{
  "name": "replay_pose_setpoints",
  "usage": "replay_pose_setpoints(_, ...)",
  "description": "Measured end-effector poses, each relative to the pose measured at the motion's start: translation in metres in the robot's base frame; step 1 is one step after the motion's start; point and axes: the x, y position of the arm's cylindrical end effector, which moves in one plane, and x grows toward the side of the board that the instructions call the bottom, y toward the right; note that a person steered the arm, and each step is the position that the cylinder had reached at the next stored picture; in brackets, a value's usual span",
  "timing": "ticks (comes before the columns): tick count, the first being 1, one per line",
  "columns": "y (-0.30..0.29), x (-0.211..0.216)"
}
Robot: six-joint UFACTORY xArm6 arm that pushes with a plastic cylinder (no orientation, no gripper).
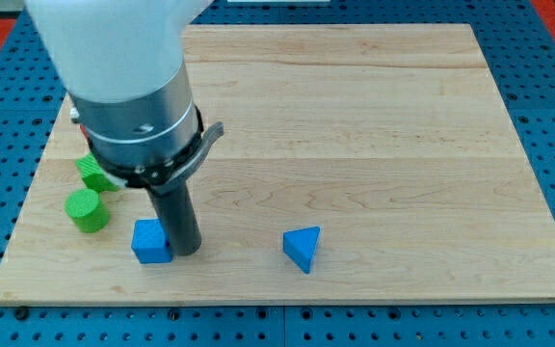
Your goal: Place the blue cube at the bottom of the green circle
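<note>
my tip (pixel 188 251), no pincer, touches the blue cube's (pixel 149 242) right side, holding nothing.

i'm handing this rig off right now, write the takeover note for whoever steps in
Tool: no gripper, just the rod. My tip is down on the board, right against the right side of the blue cube.

Job's things: the blue cube sits near the board's bottom edge, right of and slightly below the green circle. A second green block, partly hidden by the arm, lies just above the circle.

Done: cube brought close to the circle.
Left: it is still off to the circle's lower right, not under it; it likely needs nudging toward the view's left.

Also there: a blue triangle further right, on the wooden board.
</note>
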Motion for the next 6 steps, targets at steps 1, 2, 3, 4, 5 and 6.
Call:
replay_pose_setpoints(1, -0.041, 0.001)
replay_pose_setpoints(2, -0.015, -0.001)
replay_pose_setpoints(3, -0.002, -0.025)
replay_pose_setpoints(4, -0.030, -0.025)
replay_pose_setpoints(5, -0.058, -0.021)
replay_pose_setpoints(6, -0.064, -0.019)
